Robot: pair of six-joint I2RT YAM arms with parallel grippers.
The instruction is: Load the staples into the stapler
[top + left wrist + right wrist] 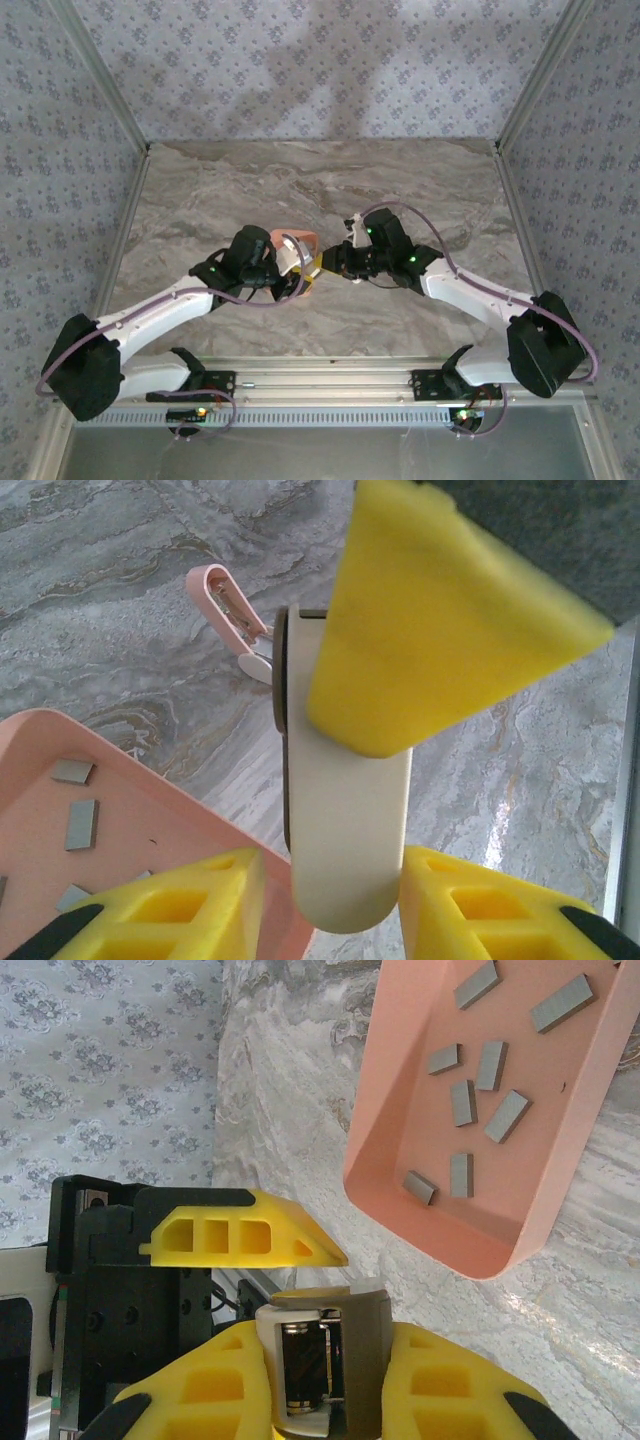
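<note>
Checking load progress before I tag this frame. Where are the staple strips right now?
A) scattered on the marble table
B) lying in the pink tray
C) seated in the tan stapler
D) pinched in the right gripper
B: the right wrist view shows the grey staples lying loose on the floor of the pink tray, while the right gripper clamps the tan stapler and the left gripper is closing around it.

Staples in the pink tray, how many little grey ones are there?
8 staples show in the right wrist view, all inside the pink tray: two near the picture's top, four clustered mid-tray, two by the tray's lower end. More may hide past the picture's top edge.
</note>
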